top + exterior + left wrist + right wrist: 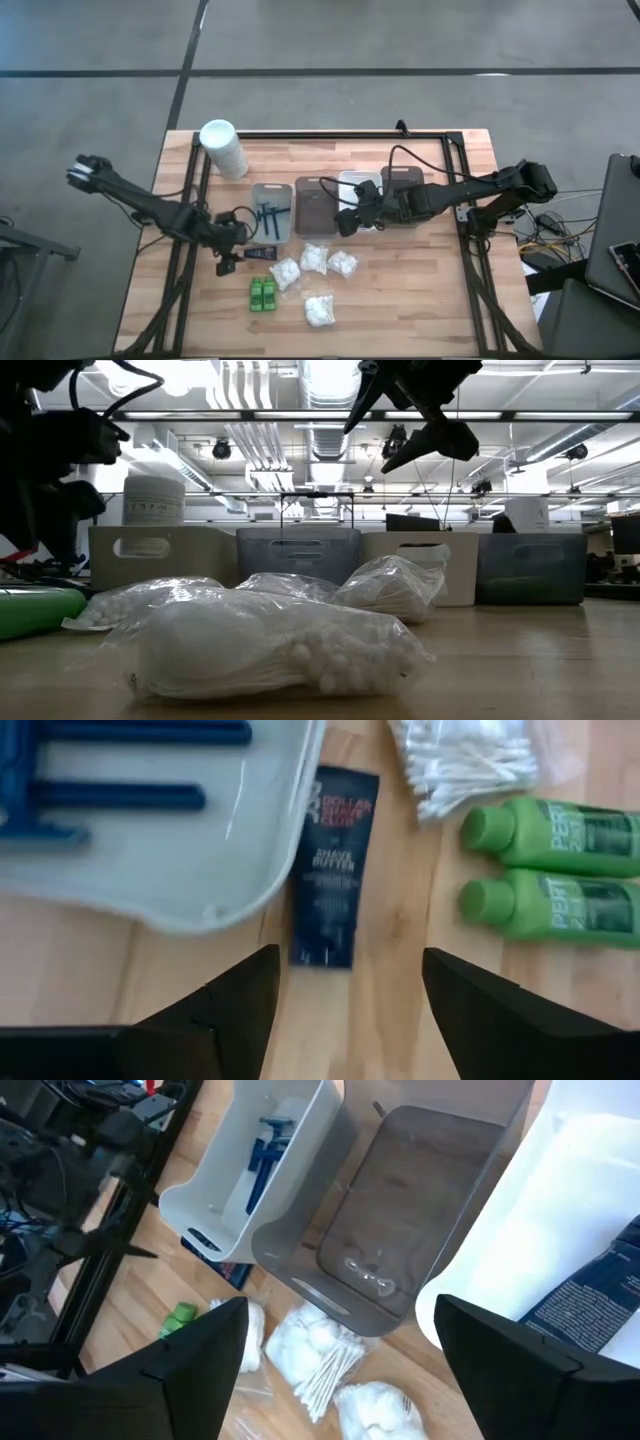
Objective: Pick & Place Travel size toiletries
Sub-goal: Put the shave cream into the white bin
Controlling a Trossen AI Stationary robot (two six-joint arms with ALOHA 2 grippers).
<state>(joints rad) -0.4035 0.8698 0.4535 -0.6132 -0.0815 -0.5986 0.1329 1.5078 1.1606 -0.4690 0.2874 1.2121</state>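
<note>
The picture's edge is cutting off the blue razors [120,790] in the left wrist view, and the dark packet [590,1295] in the white tray [520,1240] in the right wrist view.

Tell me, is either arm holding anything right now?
No. Left gripper is open above the black tube, nothing between its jaws. Right gripper is open and empty over the trays.

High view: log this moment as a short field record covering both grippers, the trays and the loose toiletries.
left gripper: open, low over the table beside the black tube, empty
right gripper: open, above the trays, empty
grey tray: holds blue razors
brown tray: empty
white tray: holds a dark packet
cotton packets: four, loose on the table
green bottles: two, side by side, on the table
white container: far left corner
</note>
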